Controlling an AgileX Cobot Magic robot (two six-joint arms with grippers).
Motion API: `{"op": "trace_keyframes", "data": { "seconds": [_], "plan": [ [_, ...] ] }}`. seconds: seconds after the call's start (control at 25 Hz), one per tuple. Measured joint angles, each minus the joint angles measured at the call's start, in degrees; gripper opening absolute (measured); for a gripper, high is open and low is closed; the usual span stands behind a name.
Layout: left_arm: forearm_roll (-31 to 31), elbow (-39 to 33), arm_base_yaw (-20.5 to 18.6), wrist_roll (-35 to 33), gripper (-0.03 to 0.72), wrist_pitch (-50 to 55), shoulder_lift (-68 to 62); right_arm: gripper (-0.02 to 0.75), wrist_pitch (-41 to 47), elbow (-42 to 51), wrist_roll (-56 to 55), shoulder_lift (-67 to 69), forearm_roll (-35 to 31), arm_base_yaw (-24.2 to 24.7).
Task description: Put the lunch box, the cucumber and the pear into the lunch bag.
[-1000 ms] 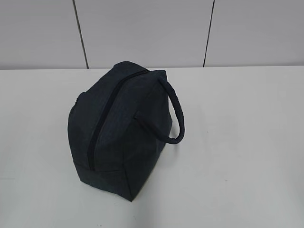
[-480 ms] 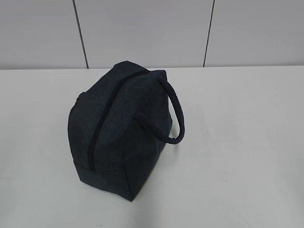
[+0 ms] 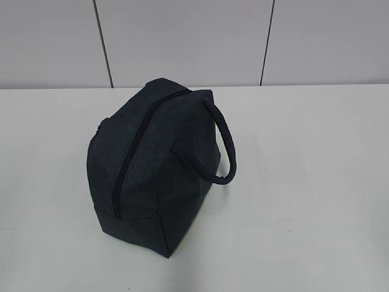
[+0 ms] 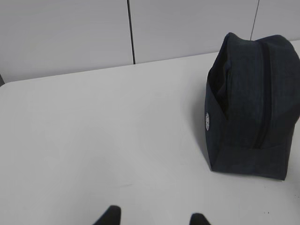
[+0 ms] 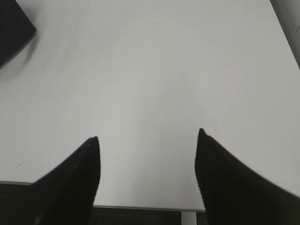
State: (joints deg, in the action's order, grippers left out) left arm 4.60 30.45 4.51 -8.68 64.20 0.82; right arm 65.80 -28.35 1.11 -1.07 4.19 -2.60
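The dark navy lunch bag [image 3: 152, 164] stands on the white table, left of centre, with its top zipper closed and its thick loop handle [image 3: 223, 146] hanging to the right. It also shows at the right of the left wrist view as the lunch bag [image 4: 253, 108]. The lunch box, the cucumber and the pear are out of view. My left gripper [image 4: 153, 216] is open over bare table, well to the left of the bag. My right gripper [image 5: 147, 136] is wide open above the table's near edge, with only a corner of the bag [image 5: 11, 30] at the top left. Neither gripper shows in the exterior view.
The white table [image 3: 304, 182] stretches around the bag on both sides. A grey panelled wall [image 3: 182, 36] closes off the back. The table's front edge [image 5: 140, 206] lies just under my right gripper, with dark floor beyond it.
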Motion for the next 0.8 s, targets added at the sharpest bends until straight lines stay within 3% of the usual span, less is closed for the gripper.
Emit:
{"op": "trace_keyframes", "data": {
  "seconds": [0.8],
  "plan": [
    [0.0, 0.0, 0.0, 0.0, 0.276, 0.0, 0.0, 0.497, 0.0, 0.0, 0.0, 0.0, 0.0, 0.0]
  ]
}}
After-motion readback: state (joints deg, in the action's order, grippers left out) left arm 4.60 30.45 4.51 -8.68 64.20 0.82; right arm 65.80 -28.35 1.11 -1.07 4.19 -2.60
